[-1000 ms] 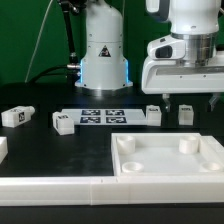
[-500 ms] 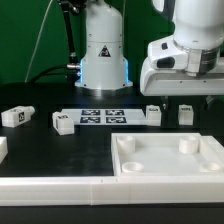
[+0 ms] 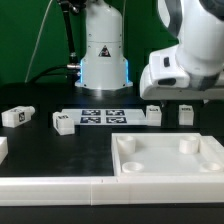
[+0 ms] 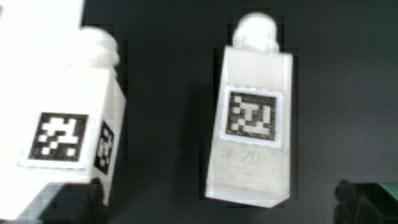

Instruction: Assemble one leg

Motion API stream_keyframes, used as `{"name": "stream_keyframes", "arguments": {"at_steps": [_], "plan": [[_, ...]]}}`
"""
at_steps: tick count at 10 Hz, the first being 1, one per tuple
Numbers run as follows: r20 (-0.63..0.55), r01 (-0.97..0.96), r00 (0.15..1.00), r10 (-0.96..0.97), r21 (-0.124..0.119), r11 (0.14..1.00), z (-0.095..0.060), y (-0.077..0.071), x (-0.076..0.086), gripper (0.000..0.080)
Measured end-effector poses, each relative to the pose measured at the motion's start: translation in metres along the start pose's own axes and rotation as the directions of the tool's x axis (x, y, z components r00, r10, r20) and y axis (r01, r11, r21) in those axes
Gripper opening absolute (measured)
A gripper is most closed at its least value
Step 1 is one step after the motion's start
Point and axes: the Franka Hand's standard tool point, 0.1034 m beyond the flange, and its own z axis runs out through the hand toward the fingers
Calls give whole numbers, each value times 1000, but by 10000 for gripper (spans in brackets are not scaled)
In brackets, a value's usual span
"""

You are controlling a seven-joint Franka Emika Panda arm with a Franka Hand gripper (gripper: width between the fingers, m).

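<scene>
Fingers [image 4: 370, 197] spread apart over a tagged leg [image 4: 258, 110] (a second leg [image 4: 71, 115] just beside), near the socketed panel [image 3: 165, 160].

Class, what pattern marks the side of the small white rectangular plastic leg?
A black-and-white square marker tag on the leg, clearest in the wrist view.

White plastic on the leg [image 4: 258, 120], broken only by a square black-and-white pixel tag on its side. Same white and same sort of tag on the neighbouring block [image 4: 71, 115]. Near-black on the fingers [image 4: 370, 195]. Matt black across the bench [image 3: 60, 150]. Plain white on the big square panel [image 3: 165, 172] and on the long rail [image 3: 50, 186] at the front. White on the marker board [image 3: 100, 116], with a row of black-and-white tags. White on the arm's base [image 3: 103, 30], with a dark triangle sign and a pale blue glow low down. Green on the backdrop [image 3: 25, 40].
</scene>
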Motion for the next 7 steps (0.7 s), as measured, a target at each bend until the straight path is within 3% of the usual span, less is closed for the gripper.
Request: {"name": "stream_keyframes", "arguments": {"at_steps": [4,7], "plan": [[31,-43,999,43,-21,999,22,-15,-9,649],[39,-42,998,43,-29,999,39,-12,-14,649]]}}
